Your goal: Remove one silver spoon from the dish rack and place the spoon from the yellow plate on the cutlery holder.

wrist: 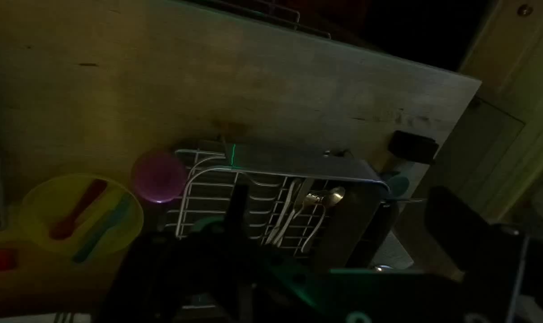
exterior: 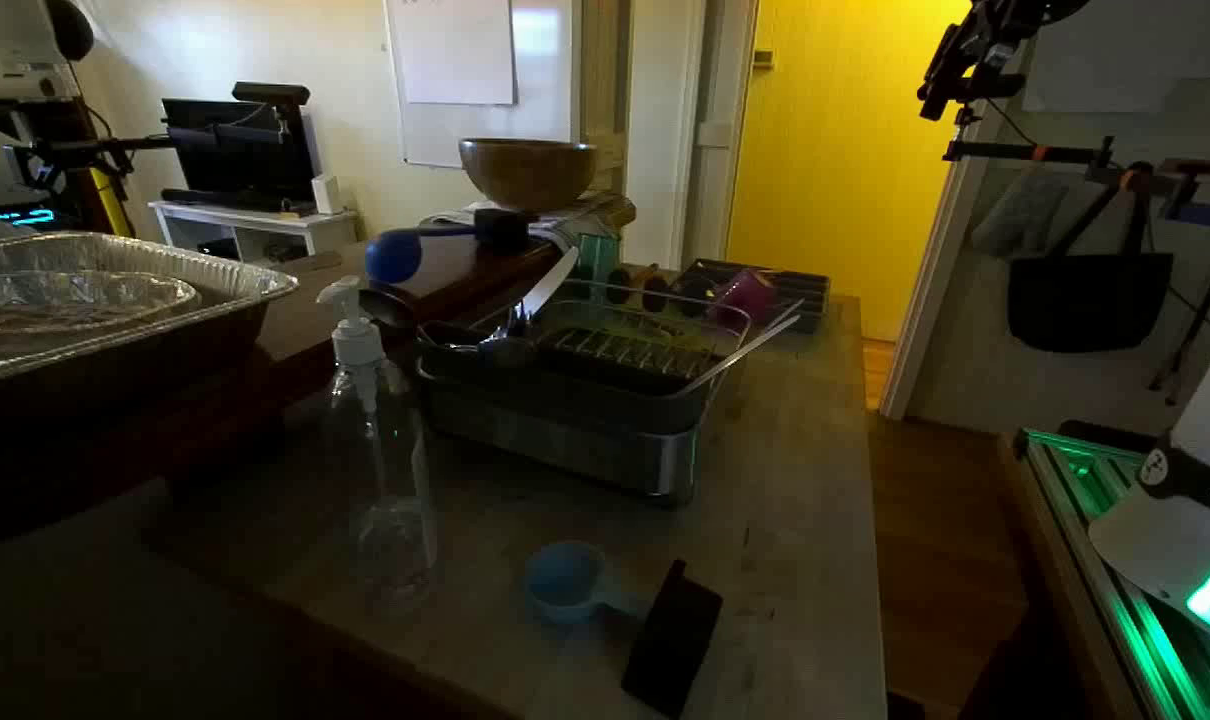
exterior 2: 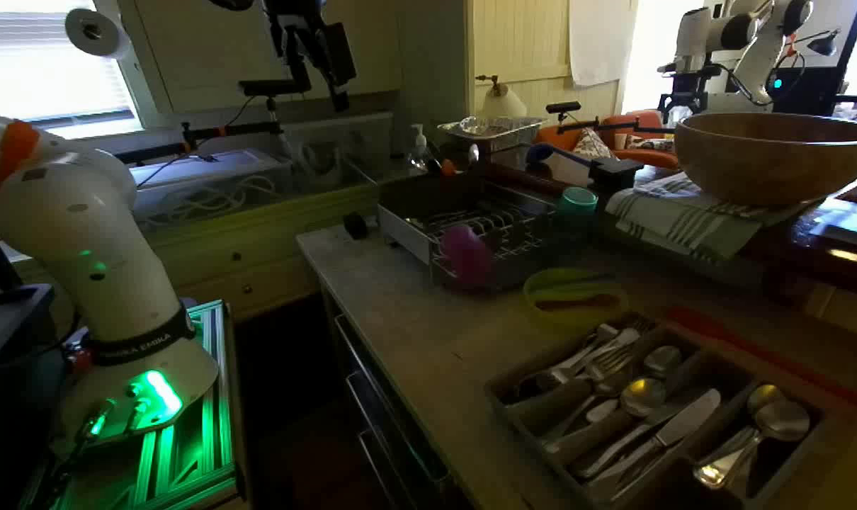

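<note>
On a wooden counter, in dim light, we see the dish rack with a silver spoon lying on its wires among other silver cutlery. Well apart from the rack and higher than it, the gripper hangs with its jaws spread wide, as the fingers show us in the wrist view. At one end of the rack is a purple cup; whether cup and rack touch, we cannot tell. Farther out from that end of the rack, a yellow plate bears a red spoon and a teal utensil. Beyond the plate, even farther from the rack, we find a grey cutlery holder, its compartments carrying forks, knives and spoons. Beside the rack, a teal cup stands upright, and on that same side, higher than the rack, we see a blue ladle and a wooden bowl, the bowl resting on a striped towel. Off the rack's opposite end, in an exterior view, we see a light blue measuring cup and a black block. A clear pump bottle also stands upright off that end. Well apart from the rack rises the white robot arm, a green light glowing at its base.
</note>
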Robot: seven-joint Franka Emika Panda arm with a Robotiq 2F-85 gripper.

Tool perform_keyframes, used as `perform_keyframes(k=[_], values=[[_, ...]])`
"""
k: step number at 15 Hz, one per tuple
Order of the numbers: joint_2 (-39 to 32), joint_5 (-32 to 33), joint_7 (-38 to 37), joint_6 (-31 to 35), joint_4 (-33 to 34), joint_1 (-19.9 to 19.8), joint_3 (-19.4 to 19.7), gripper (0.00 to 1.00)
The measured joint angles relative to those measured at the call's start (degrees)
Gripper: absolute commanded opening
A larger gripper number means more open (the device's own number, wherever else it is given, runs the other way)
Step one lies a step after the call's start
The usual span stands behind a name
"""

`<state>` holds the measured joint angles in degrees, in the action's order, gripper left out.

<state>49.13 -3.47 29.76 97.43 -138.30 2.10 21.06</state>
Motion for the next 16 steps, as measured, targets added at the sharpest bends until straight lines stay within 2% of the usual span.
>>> perform_keyframes(k=[10,12,16], values=[[-0.5,0.1,-0.3,1.3,0.0,-0.5,-0.1,1.0],[-2.3,0.4,-1.3,5.9,-0.1,-1.7,0.3,1.0],[-10.9,0.9,-2.3,20.5,-0.2,-4.8,2.4,1.0]])
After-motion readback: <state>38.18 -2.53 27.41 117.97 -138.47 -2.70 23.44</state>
